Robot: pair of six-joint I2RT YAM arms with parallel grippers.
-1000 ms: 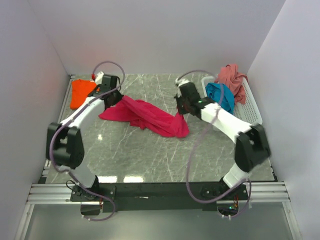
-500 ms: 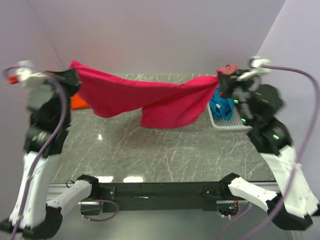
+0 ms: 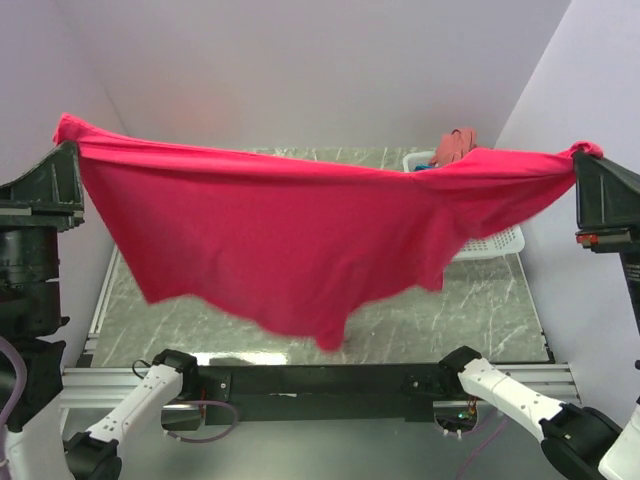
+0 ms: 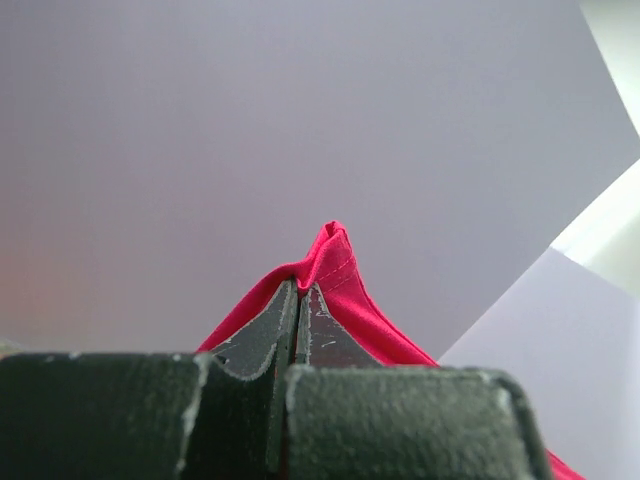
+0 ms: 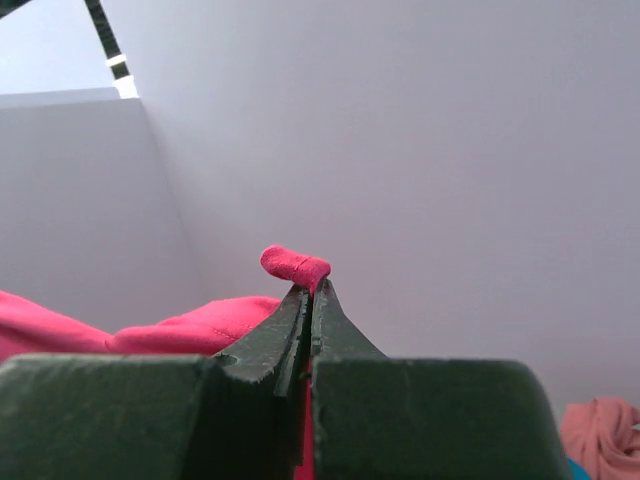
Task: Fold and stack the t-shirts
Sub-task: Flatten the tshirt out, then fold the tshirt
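The magenta-red t-shirt (image 3: pixel 290 235) hangs stretched wide and high above the table between both grippers. My left gripper (image 3: pixel 68 145) is shut on its left corner; the pinched hem shows in the left wrist view (image 4: pixel 330 255). My right gripper (image 3: pixel 582 155) is shut on its right corner, a small roll of cloth above the jaws in the right wrist view (image 5: pixel 295 265). The dusty pink t-shirt (image 3: pixel 456 143) shows behind the spread shirt and low in the right wrist view (image 5: pixel 600 430). A sliver of the teal blue t-shirt (image 3: pixel 422 167) peeks out. The orange t-shirt is hidden.
The white mesh basket (image 3: pixel 500 240) stands at the back right, mostly behind the shirt. The grey marble table (image 3: pixel 480 310) shows below the hanging hem. Pale walls close in on the left, back and right.
Both grippers have risen and spread further apart toward the camera, lifting the magenta-red t-shirt off the table and pulling it taut and wide.
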